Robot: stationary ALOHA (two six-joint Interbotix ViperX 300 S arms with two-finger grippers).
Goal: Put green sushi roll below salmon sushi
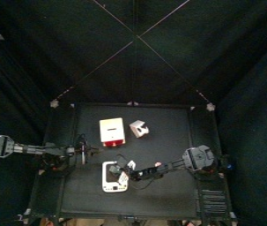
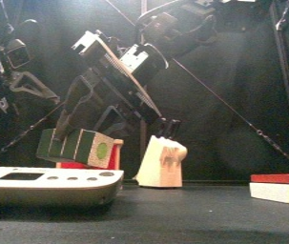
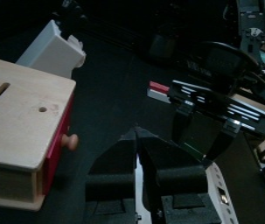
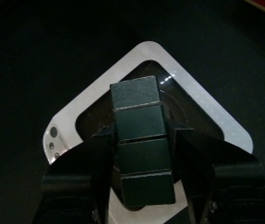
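Right claw (image 4: pixel 135 188) clamps the green sushi roll (image 4: pixel 138 140) between wide-set jaws, held in the air over the white plate (image 4: pixel 211 114). Left claw (image 3: pixel 141 179) looks shut, empty, beside the wooden box (image 3: pixel 24 122) on the worktop (image 3: pixel 111 79).

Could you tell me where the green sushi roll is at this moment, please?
The green sushi roll is held in the right hand, raised above the white tray near the table's front edge; in the front view it hangs left of centre, beside the cream block.

The green sushi roll (image 4: pixel 138 140) hangs above the white tray (image 4: pixel 211 105).
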